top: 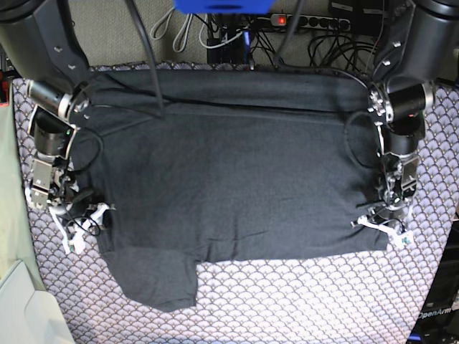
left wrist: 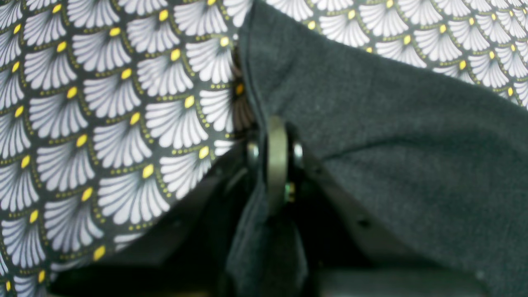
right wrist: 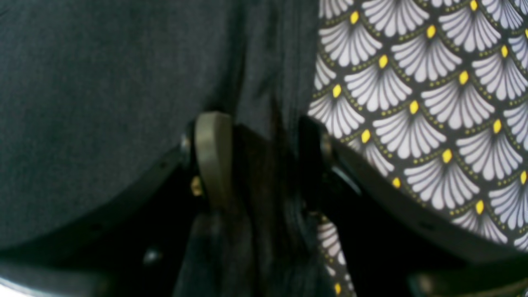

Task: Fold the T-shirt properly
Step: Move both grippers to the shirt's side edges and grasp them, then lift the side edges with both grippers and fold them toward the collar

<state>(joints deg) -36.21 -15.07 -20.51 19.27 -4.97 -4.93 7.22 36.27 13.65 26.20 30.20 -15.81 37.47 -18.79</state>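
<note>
The dark charcoal T-shirt (top: 229, 179) lies spread across the patterned cloth, with one sleeve (top: 154, 283) sticking out at the near left. My left gripper (top: 385, 226) sits at the shirt's near right corner. In the left wrist view this gripper (left wrist: 275, 123) is shut on a pinch of the T-shirt (left wrist: 412, 165) along its edge. My right gripper (top: 75, 218) is at the shirt's left edge. In the right wrist view its fingers (right wrist: 212, 156) stand wider apart, and a thick bunch of the T-shirt (right wrist: 82, 82) fills the gap of the gripper (right wrist: 264, 123).
A purple-white scallop-patterned cloth (top: 301, 301) covers the table under the shirt and also shows as the cloth (left wrist: 103, 123) and the cloth (right wrist: 433, 103) in the wrist views. Cables and a power strip (top: 287, 21) run behind the far edge. A pale surface (top: 8, 215) borders the left.
</note>
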